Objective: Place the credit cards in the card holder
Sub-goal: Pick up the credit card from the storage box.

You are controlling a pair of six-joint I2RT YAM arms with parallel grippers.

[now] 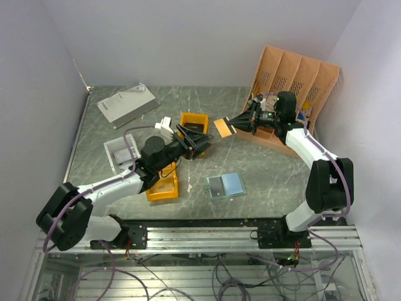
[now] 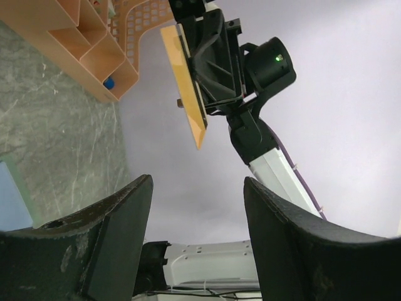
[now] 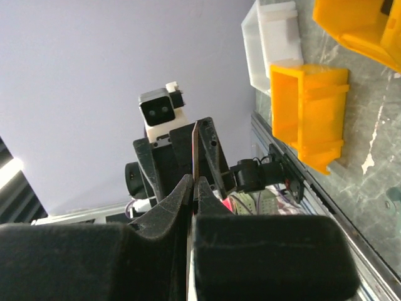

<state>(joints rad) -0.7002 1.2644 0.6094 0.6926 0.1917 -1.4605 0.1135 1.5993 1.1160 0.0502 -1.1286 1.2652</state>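
Currently pinching flat orange credit card (image 1: 221,127) in closed right gripper (image 1: 232,127) above worktop's (image 1: 269,163) middle; holding left gripper (image 1: 202,145) spread wide, empty, opposite.

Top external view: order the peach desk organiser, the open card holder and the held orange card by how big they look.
1. peach desk organiser
2. card holder
3. orange card, though lifted nearer the camera
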